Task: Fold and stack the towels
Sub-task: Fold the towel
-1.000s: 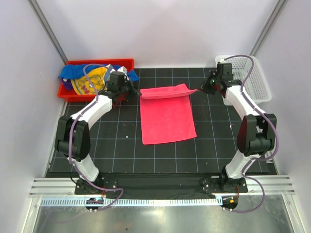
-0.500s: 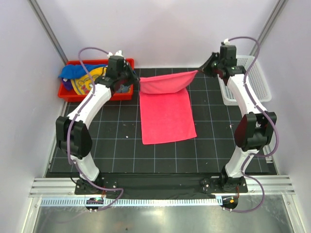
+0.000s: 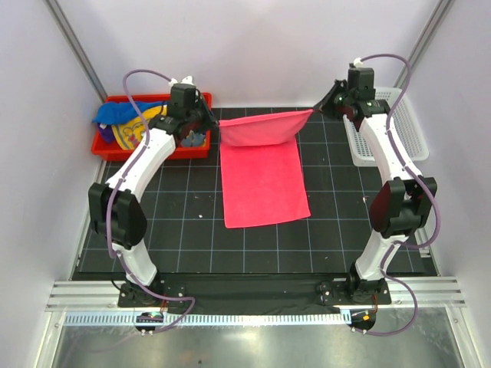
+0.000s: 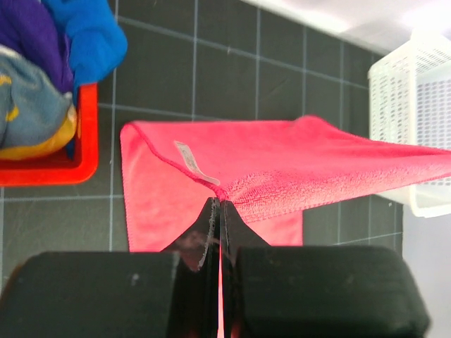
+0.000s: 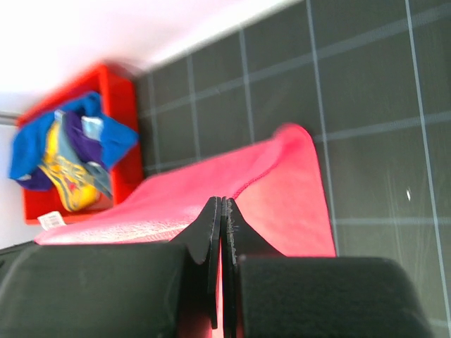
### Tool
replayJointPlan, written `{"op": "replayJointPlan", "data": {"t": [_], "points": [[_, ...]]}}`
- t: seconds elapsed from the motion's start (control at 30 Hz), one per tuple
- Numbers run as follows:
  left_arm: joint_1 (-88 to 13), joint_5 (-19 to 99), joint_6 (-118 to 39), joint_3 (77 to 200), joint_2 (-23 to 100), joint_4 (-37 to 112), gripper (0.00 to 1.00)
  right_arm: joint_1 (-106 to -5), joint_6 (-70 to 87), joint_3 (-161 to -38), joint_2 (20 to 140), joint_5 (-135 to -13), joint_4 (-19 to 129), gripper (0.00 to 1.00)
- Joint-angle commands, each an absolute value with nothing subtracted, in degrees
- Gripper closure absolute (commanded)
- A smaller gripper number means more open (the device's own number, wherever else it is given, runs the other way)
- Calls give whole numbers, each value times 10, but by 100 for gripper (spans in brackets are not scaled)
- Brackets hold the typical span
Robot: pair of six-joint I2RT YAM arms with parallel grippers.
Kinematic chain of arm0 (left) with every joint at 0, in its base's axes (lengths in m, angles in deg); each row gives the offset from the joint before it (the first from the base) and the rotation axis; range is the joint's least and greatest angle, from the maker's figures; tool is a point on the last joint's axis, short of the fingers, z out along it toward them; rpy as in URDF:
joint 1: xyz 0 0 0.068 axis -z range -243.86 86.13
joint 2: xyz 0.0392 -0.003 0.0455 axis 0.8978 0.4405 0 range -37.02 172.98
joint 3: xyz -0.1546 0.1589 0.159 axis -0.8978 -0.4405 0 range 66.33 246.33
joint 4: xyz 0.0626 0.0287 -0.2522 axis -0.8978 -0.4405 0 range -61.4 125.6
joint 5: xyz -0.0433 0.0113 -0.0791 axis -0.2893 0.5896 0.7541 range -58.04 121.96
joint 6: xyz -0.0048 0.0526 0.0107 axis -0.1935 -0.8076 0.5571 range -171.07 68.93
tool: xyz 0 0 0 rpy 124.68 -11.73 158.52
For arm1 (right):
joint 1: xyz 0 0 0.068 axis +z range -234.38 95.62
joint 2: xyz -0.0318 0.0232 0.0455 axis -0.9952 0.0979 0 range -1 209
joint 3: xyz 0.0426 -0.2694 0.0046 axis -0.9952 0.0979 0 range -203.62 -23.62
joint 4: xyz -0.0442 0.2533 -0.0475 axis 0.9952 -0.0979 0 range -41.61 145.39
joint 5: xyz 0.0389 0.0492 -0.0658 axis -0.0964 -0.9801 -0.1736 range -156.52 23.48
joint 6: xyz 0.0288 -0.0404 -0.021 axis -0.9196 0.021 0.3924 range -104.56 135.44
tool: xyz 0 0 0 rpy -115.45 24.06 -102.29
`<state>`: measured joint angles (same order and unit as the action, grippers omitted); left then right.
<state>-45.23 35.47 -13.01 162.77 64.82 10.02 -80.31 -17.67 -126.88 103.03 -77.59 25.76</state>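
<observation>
Left gripper [image 4: 220,202] and right gripper [image 5: 222,204] each pinch a corner of the fuzzy pink towel [image 3: 265,180] beside the red bin [image 3: 106,149].

No writing can be read anywhere. The hot pink towel [image 4: 282,169] carries a small white tag [image 4: 192,160], its print too blurred.

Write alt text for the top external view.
The left gripper and right gripper hold the pink towel up by its far corners; its near part lies flat. A red bin of towels sits far left, a white basket far right.
</observation>
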Motion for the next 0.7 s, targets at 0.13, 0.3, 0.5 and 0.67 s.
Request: {"op": "replayJointPlan", "data": {"t": [0.13,0.3,0.5,0.67], "points": [[-458,369,-135,1556,619,96,100,-804,-170,-1160,963,-758,262,99],[-456,393,-127,1498,597,111,100,-804,-176,-1079,913,-756,286,99],[-448,397,-117,1442,572,121,100,-804,-185,-994,868,-763,308,99],[-435,401,-108,1389,557,136,100,-804,-184,-926,841,-765,323,99]]}}
